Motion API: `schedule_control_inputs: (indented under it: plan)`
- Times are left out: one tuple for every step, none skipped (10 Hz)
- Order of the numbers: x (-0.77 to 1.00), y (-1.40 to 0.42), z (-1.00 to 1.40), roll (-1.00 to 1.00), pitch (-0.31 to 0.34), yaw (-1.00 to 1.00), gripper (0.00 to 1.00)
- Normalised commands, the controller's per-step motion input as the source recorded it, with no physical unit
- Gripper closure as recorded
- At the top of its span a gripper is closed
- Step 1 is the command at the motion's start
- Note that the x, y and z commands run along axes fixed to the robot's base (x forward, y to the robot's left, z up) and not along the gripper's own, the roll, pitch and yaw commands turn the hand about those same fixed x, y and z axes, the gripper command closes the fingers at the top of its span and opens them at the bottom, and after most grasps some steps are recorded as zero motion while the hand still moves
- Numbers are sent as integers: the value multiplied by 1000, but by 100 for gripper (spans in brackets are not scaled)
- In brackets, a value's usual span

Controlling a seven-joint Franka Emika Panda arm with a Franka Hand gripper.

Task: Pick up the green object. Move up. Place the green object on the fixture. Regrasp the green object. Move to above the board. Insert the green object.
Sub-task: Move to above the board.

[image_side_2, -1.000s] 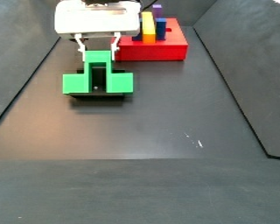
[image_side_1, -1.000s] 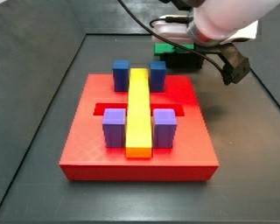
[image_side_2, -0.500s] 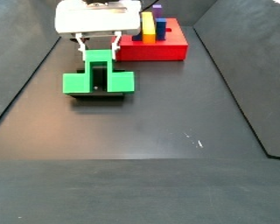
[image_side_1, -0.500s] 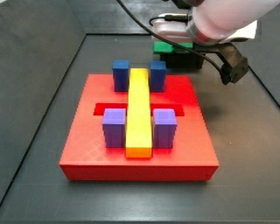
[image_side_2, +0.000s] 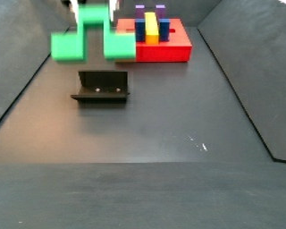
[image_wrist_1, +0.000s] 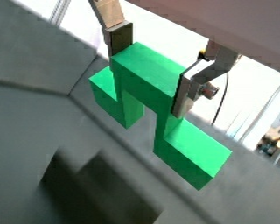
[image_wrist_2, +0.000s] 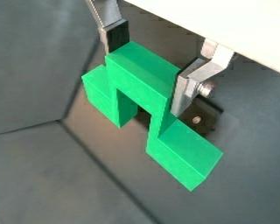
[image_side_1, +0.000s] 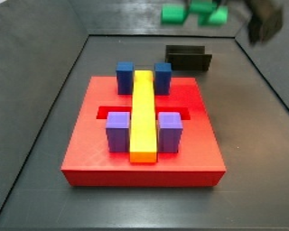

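The green object (image_wrist_1: 149,74) (image_wrist_2: 136,74) sits between the fingers of my gripper (image_wrist_1: 157,59) (image_wrist_2: 153,59), which is shut on its raised centre in both wrist views. In both side views the green object (image_side_1: 190,13) (image_side_2: 92,38) hangs blurred in the air, well above the fixture (image_side_1: 190,59) (image_side_2: 101,87), which stands bare on the floor. In a side view only the finger ends of the gripper (image_side_2: 93,7) show at the frame's edge. The board (image_side_1: 98,153) (image_side_2: 170,52) lies apart from the fixture.
The board carries a long yellow bar (image_side_1: 142,113), two blue blocks (image_side_1: 144,74) and two purple blocks (image_side_1: 144,131). Dark side walls (image_side_2: 26,80) bound the floor.
The gripper has risen fast with the green object, lifting it off the fixture. The fixture now stands uncovered.
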Motion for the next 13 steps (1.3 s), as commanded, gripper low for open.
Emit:
schedule_control_inputs:
  plan:
    - [-6,27,1400,12,-14,4,100]
    - [-8,27,1400,5,-6,-6,100]
    - [-3,23,1400,-4,11,-9,100]
    - [7,1,640,-13,26,-14,100]
    - [-1024,-1400,291,-1000,37,-15,100]
    - [-1042,-1400,309,-1000,22,-7,100]
    - [-1105,-1400,314,-1000,8,-4,100]
    - [-1169,-1400,273,-1000,-2,6,100]
    - [-1180,-1400,288,-1000,-7,6,100]
    - [-705,-772,153,-1000,-19,14,100]
    - [-333,-329,54,-1000,-14,4,100]
    - [-209,-173,45,-1000,-11,5,100]
    - [-153,-91,29,-1000,-27,-3,100]
